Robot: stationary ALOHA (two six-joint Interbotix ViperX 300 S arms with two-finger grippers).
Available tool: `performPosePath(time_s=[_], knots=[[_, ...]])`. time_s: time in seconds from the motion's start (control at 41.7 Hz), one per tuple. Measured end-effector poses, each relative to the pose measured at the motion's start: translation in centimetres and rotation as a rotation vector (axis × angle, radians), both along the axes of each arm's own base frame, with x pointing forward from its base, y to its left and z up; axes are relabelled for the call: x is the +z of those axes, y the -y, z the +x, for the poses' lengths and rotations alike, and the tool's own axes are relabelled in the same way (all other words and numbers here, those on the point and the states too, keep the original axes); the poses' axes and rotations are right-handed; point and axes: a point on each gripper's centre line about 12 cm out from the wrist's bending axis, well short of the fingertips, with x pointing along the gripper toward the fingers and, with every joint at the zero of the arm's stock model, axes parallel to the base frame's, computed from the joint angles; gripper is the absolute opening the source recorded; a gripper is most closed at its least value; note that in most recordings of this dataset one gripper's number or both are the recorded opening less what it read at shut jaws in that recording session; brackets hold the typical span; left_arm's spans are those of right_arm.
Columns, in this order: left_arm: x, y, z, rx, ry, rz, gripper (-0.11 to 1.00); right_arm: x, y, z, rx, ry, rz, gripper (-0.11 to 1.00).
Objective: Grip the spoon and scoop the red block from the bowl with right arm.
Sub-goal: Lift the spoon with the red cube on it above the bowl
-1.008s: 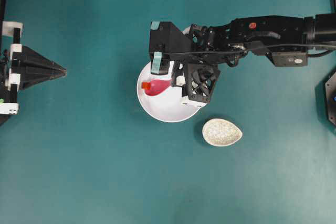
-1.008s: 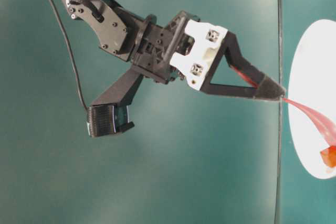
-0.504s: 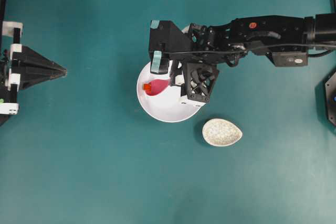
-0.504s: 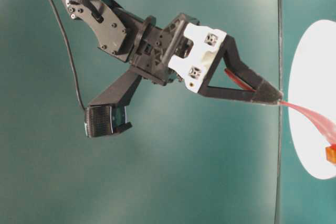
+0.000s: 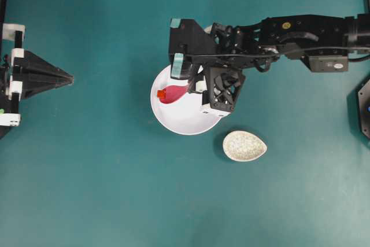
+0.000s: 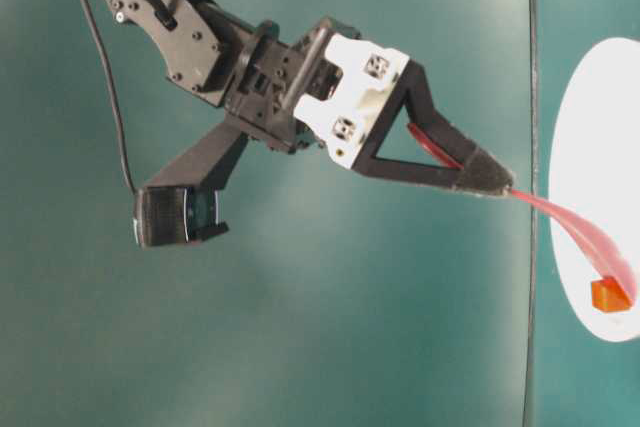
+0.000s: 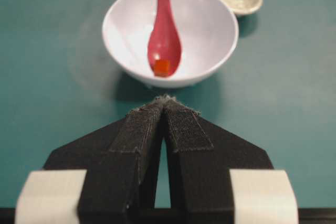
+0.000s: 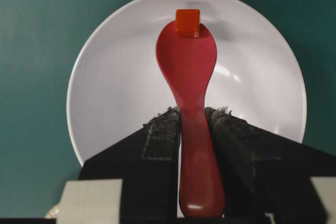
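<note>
My right gripper (image 8: pixel 192 113) is shut on the handle of the pink spoon (image 8: pixel 187 61), which reaches out over the white bowl (image 8: pixel 115 77). The red block (image 8: pixel 187 22) sits at the far tip of the spoon's oval. From overhead, the right gripper (image 5: pixel 189 88) hangs over the bowl's (image 5: pixel 179 124) far right rim, the spoon (image 5: pixel 173 93) points left and the block (image 5: pixel 161 93) is at its left end. My left gripper (image 5: pixel 69 77) rests shut at the table's left edge, facing the bowl (image 7: pixel 210 19) with nothing held.
A speckled grey teardrop dish (image 5: pixel 244 146) lies on the teal table just right of and in front of the bowl. The right arm's black body and wrist camera overhang the bowl's upper right side.
The right wrist has shifted slightly back and up, tilting the spoon. The spoon's tip and the block stay at about the same spot in the bowl. The left arm has not moved.
</note>
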Motion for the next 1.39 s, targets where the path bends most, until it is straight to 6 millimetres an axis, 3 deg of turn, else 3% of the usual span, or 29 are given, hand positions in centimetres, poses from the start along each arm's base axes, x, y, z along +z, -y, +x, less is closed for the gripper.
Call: performPosePath(time_s=[0.264,0.744,1.056,1.392], knots=[[0.1,0.0,0.0,-0.002,0.002,0.0,0.0,-0.1,-0.4,-1.0,-0.009,0.071,-0.019,0.25],[0.0,0.0,0.0,0.003,0.001,-0.011,0.0,-0.2,-1.2,-4.8,-0.046,0.302,-0.077,0.25],[0.0,0.0,0.0,0.005,0.001,-0.013,0.0,-2.9,-3.2,-6.9,-0.022,0.46,-0.126,0.25],[0.0,0.0,0.0,0.006,0.001,-0.014,0.0,-4.4,-2.9,-9.1,-0.084,0.575,-0.142,0.25]])
